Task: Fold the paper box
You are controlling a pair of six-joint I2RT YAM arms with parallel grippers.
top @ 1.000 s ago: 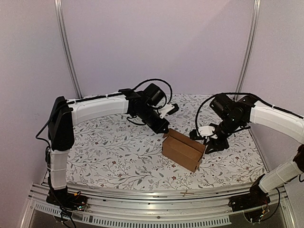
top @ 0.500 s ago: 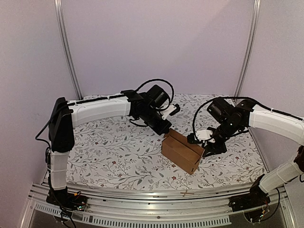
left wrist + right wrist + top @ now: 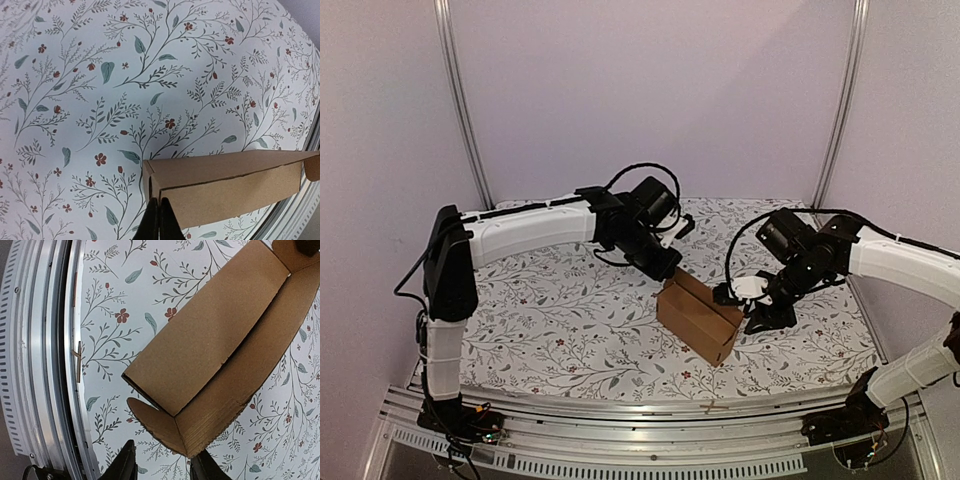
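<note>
Box (image 3: 698, 318) sits at 5 o'clock from the clenched left hand (image 3: 159, 220), 9 o'clock from the released right hand (image 3: 162, 462); wrist views crop both hands' fingers (image 3: 127, 465)

We see the box (image 3: 698, 318), plain brown unprinted cardboard: a long, narrow carton only partly formed. One long side is open and its inside shows, and a rounded flap at the 4 o'clock end is untucked. It is held above the table (image 3: 550, 300) just 4 o'clock of centre, with its length running from 10 to 4 o'clock.
</note>
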